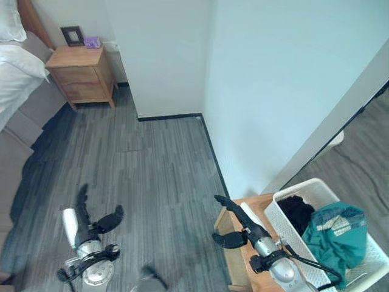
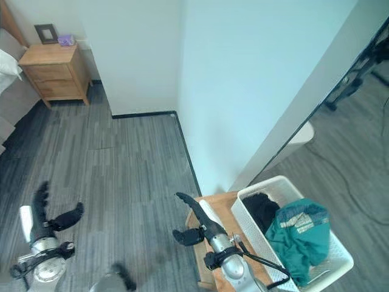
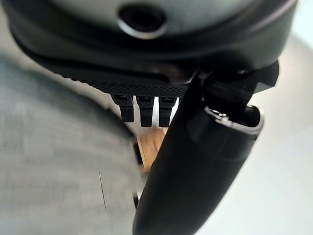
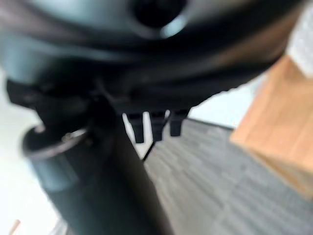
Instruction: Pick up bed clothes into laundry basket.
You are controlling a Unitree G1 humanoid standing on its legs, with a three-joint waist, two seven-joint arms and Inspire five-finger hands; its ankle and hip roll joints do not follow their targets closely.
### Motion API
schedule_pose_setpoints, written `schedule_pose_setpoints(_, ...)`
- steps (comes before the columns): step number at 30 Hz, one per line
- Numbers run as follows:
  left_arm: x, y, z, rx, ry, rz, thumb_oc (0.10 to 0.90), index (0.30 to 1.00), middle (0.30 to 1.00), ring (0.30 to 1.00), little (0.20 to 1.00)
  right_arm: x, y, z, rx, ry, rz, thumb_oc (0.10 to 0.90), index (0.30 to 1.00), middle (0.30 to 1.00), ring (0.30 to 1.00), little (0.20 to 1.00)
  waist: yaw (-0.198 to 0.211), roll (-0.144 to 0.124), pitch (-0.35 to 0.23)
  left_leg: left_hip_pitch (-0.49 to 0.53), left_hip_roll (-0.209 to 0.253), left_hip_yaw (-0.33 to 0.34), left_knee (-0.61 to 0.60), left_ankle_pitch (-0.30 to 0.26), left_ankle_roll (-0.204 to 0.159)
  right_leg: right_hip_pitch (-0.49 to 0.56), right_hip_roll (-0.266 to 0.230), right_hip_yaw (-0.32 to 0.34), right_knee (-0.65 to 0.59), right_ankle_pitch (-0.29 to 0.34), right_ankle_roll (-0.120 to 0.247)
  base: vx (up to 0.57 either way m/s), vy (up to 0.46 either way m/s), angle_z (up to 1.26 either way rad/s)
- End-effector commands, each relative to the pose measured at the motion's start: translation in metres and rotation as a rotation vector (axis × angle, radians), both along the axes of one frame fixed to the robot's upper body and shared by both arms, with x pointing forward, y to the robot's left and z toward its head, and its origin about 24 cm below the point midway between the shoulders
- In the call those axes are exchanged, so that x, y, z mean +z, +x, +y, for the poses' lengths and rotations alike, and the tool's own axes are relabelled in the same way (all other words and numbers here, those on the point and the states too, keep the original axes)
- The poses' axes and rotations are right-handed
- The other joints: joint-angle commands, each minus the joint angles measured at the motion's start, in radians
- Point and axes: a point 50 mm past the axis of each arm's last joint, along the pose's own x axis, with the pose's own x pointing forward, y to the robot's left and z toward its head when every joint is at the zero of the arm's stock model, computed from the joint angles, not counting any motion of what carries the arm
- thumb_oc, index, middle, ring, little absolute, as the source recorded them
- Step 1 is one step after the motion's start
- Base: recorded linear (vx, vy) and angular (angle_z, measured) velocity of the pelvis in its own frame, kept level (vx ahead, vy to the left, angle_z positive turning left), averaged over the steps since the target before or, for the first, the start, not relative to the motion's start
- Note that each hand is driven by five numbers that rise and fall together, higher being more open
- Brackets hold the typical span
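At the far upper left of the left eye view we see the bed [image 1: 13,67] with its white sheets, and just beside it a wooden nightstand [image 1: 82,74] carrying a dark picture frame [image 1: 72,35] and a small purple object [image 1: 92,42]. The grey plank floor [image 1: 146,176] runs down the middle of the frame, bounded by a white wall [image 1: 273,79] whose corner juts in at the centre.

In the lower left our left hand [image 1: 85,219] hangs over the floor, fingers straight and thumb spread, released and empty. To the right of centre, our right hand [image 1: 240,225] is likewise stretched out and holding nothing, its fingers reaching over the edge of a low wooden counter [image 1: 243,243].

In the lower right, the white laundry basket [image 1: 304,190] sits on that counter. Inside it lie a black garment [image 1: 296,211] toward the upper side and a teal garment [image 1: 335,234] bunched against it, draped over the lower part of the basket.
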Motion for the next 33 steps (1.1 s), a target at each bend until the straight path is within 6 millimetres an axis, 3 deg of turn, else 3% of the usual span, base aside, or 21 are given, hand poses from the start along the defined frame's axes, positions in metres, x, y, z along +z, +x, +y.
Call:
schedule_pose_setpoints(1, 0.083, 0.040, -0.009, -0.159, 0.046, -0.420, 0.800, 0.900, 0.900, 0.900, 0.900, 0.069, 0.046, -0.012, -0.110, 0.107, -0.393, 0.800, 0.900, 0.900, 0.900, 0.900, -0.027, 0.094, -0.097, 0.151, 0.050, -0.043, -0.397, 0.103, -0.155, -0.080, -0.049, -0.115, -0.141, 0.067, -0.006, 0.01, 0.135, 1.85)
schedule_pose_setpoints(5, 0.088, 0.038, -0.010, -0.191, 0.032, -0.438, 0.800, 0.900, 0.900, 0.900, 0.900, 0.081, 0.053, -0.016, -0.124, 0.106, -0.451, 0.800, 0.900, 0.900, 0.900, 0.900, -0.032, 0.086, -0.098, 0.115, 0.008, -0.066, -0.426, 0.101, -0.133, -0.076, -0.064, -0.150, -0.105, 0.068, 0.001, 0.05, 0.172, 1.33)
schedule_pose_setpoints(6, 0.097, 0.038, -0.006, -0.209, 0.047, -0.465, 0.800, 0.900, 0.900, 0.900, 0.900, 0.092, 0.064, -0.014, -0.128, 0.122, -0.500, 0.800, 0.900, 0.900, 0.900, 0.900, -0.011, 0.080, -0.091, 0.113, -0.008, -0.061, -0.453, 0.087, -0.114, -0.092, -0.085, -0.180, -0.014, 0.064, 0.007, 0.09, 0.216, 0.73)
schedule_pose_setpoints(8, 0.100, 0.038, -0.002, -0.206, 0.054, -0.473, 0.800, 0.900, 0.900, 0.900, 0.900, 0.097, 0.069, -0.010, -0.125, 0.133, -0.528, 0.800, 0.900, 0.900, 0.900, 0.900, -0.017, 0.073, -0.081, 0.128, -0.038, -0.066, -0.485, 0.073, -0.098, -0.125, -0.126, -0.182, 0.077, 0.067, 0.027, 0.14, 0.293, 0.71)
schedule_pose_setpoints(9, 0.102, 0.042, 0.004, -0.187, 0.050, -0.480, 0.800, 0.900, 0.900, 0.900, 0.900, 0.112, 0.079, -0.001, -0.091, 0.121, -0.590, 0.800, 0.900, 0.900, 0.900, 0.900, -0.056, 0.073, -0.043, 0.179, -0.095, -0.076, -0.564, 0.045, -0.089, -0.247, -0.222, -0.137, 0.355, 0.130, 0.135, 0.17, 0.362, 1.19)
schedule_pose_setpoints(10, 0.103, 0.043, 0.006, -0.181, 0.047, -0.481, 0.800, 0.900, 0.900, 0.900, 0.900, 0.114, 0.081, -0.001, -0.092, 0.116, -0.602, 0.800, 0.900, 0.900, 0.900, 0.900, -0.066, 0.072, -0.033, 0.186, -0.109, -0.091, -0.589, 0.046, -0.090, -0.275, -0.239, -0.103, 0.411, 0.149, 0.173, 0.17, 0.347, 2.01)
schedule_pose_setpoints(11, 0.103, 0.044, 0.006, -0.181, 0.047, -0.482, 0.800, 0.900, 0.900, 0.900, 0.900, 0.115, 0.082, -0.001, -0.092, 0.116, -0.603, 0.800, 0.900, 0.900, 0.900, 0.900, -0.068, 0.070, -0.032, 0.186, -0.114, -0.092, -0.592, 0.047, -0.088, -0.277, -0.245, -0.102, 0.417, 0.148, 0.176, 0.02, 0.120, 1.44)
schedule_pose_setpoints(12, 0.104, 0.048, 0.006, -0.196, 0.034, -0.473, 0.800, 0.900, 0.900, 0.900, 0.900, 0.117, 0.083, -0.004, -0.108, 0.114, -0.616, 0.800, 0.900, 0.900, 0.900, 0.900, -0.087, 0.058, -0.021, 0.174, -0.113, -0.134, -0.608, 0.047, -0.100, -0.323, -0.221, -0.016, 0.418, 0.130, 0.196, 0.00, 0.039, 1.56)
schedule_pose_setpoints(14, 0.102, 0.052, 0.002, -0.246, -0.027, -0.460, 0.800, 0.900, 0.900, 0.900, 0.900, 0.121, 0.082, -0.013, -0.137, 0.116, -0.628, 0.800, 0.900, 0.900, 0.900, 0.900, -0.104, 0.052, -0.021, 0.134, -0.105, -0.208, -0.614, 0.049, -0.115, -0.348, -0.182, 0.076, 0.290, 0.055, 0.142, -0.01, -0.048, 1.73)
schedule_pose_setpoints(15, 0.102, 0.053, 0.002, -0.251, -0.031, -0.459, 0.800, 0.900, 0.900, 0.900, 0.900, 0.121, 0.082, -0.013, -0.139, 0.116, -0.628, 0.800, 0.900, 0.900, 0.900, 0.900, -0.110, 0.056, -0.027, 0.123, -0.100, -0.219, -0.613, 0.052, -0.115, -0.347, -0.175, 0.065, 0.279, 0.056, 0.136, 0.07, -0.178, 3.00)
schedule_pose_setpoints(16, 0.103, 0.056, -0.002, -0.291, -0.058, -0.457, 0.800, 0.900, 0.900, 0.900, 0.900, 0.121, 0.078, -0.020, -0.160, 0.119, -0.630, 0.800, 0.900, 0.900, 0.900, 0.900, -0.146, 0.046, -0.033, 0.098, -0.109, -0.304, -0.621, 0.030, -0.125, -0.389, -0.134, 0.227, 0.184, 0.042, 0.129, 0.11, -0.194, 2.96)
schedule_pose_setpoints(18, 0.105, 0.057, 0.002, -0.306, -0.091, -0.462, 0.800, 0.900, 0.900, 0.900, 0.900, 0.128, 0.075, -0.024, -0.172, 0.135, -0.653, 0.800, 0.900, 0.900, 0.900, 0.900, -0.166, 0.043, -0.041, 0.027, -0.137, -0.444, -0.625, 0.049, -0.125, -0.401, -0.056, 0.444, 0.071, 0.050, 0.124, 0.12, -0.158, 2.87)
schedule_pose_setpoints(19, 0.106, 0.057, 0.003, -0.314, -0.103, -0.464, 0.800, 0.900, 0.900, 0.900, 0.900, 0.130, 0.076, -0.025, -0.171, 0.134, -0.657, 0.800, 0.900, 0.900, 0.900, 0.900, -0.163, 0.043, -0.043, 0.010, -0.147, -0.471, -0.625, 0.064, -0.126, -0.389, -0.054, 0.465, 0.028, 0.068, 0.119, 0.09, -0.073, 3.08)
schedule_pose_setpoints(24, 0.103, 0.052, 0.004, -0.325, -0.134, -0.466, 0.800, 0.900, 0.900, 0.900, 0.900, 0.154, 0.092, -0.016, -0.129, 0.174, -0.743, 0.800, 0.900, 0.900, 0.900, 0.900, -0.083, 0.057, -0.076, 0.019, -0.143, -0.502, -0.625, 0.115, -0.150, -0.288, -0.069, 0.403, -0.120, 0.148, 0.106, 0.10, -0.166, 1.15)
schedule_pose_setpoints(26, 0.104, 0.045, 0.003, -0.323, -0.142, -0.482, 0.800, 0.900, 0.900, 0.900, 0.900, 0.164, 0.098, -0.010, -0.106, 0.189, -0.776, 0.800, 0.900, 0.900, 0.900, 0.900, -0.051, 0.066, -0.077, 0.029, -0.141, -0.502, -0.617, 0.124, -0.158, -0.249, -0.076, 0.395, -0.158, 0.152, 0.113, 0.13, -0.159, 0.20)
schedule_pose_setpoints(27, 0.107, 0.043, 0.001, -0.317, -0.155, -0.504, 0.800, 0.900, 0.900, 0.900, 0.900, 0.170, 0.101, -0.007, -0.096, 0.197, -0.794, 0.800, 0.900, 0.900, 0.900, 0.900, -0.022, 0.063, -0.063, 0.013, -0.121, -0.462, -0.554, 0.139, -0.176, -0.222, -0.090, 0.357, -0.158, 0.141, 0.107, 0.04, -0.097, 0.09)
schedule_pose_setpoints(28, 0.107, 0.043, 0.001, -0.316, -0.154, -0.505, 0.800, 0.900, 0.900, 0.900, 0.900, 0.170, 0.101, -0.007, -0.096, 0.197, -0.796, 0.800, 0.900, 0.900, 0.900, 0.900, -0.022, 0.063, -0.059, 0.009, -0.116, -0.464, -0.541, 0.135, -0.178, -0.219, -0.088, 0.356, -0.158, 0.140, 0.105, -0.05, -0.148, -0.02)
schedule_pose_setpoints(29, 0.112, 0.043, 0.002, -0.302, -0.146, -0.531, 0.800, 0.900, 0.900, 0.900, 0.900, 0.175, 0.103, -0.012, -0.110, 0.190, -0.816, 0.800, 0.900, 0.900, 0.900, 0.900, -0.051, 0.049, -0.053, 0.009, 0.009, -0.247, -0.460, 0.147, -0.200, -0.205, -0.125, 0.249, -0.158, 0.133, 0.104, -0.04, -0.069, 0.19)
schedule_pose_setpoints(30, 0.112, 0.042, 0.002, -0.297, -0.145, -0.531, 0.800, 0.900, 0.900, 0.900, 0.900, 0.175, 0.103, -0.011, -0.107, 0.191, -0.814, 0.800, 0.900, 0.900, 0.900, 0.900, -0.051, 0.050, -0.051, 0.016, 0.015, -0.237, -0.453, 0.141, -0.205, -0.200, -0.121, 0.249, -0.158, 0.129, 0.105, -0.07, -0.118, 0.68)
schedule_pose_setpoints(31, 0.110, 0.040, 0.004, -0.282, -0.161, -0.522, 0.800, 0.900, 0.900, 0.900, 0.900, 0.174, 0.105, -0.011, -0.113, 0.194, -0.805, 0.800, 0.900, 0.900, 0.900, 0.900, -0.057, 0.045, -0.043, 0.044, 0.054, -0.161, -0.392, 0.122, -0.200, -0.193, -0.120, 0.234, -0.158, 0.119, 0.094, 0.00, -0.112, 0.97)
schedule_pose_setpoints(33, 0.097, 0.031, 0.008, -0.250, -0.175, -0.464, 0.800, 0.900, 0.900, 0.900, 0.900, 0.175, 0.103, -0.005, -0.103, 0.233, -0.798, 0.800, 0.900, 0.900, 0.900, 0.900, -0.035, 0.040, -0.024, 0.021, 0.068, -0.174, -0.253, 0.078, -0.212, -0.165, -0.109, 0.253, -0.158, 0.112, 0.078, -0.02, -0.078, 0.16)
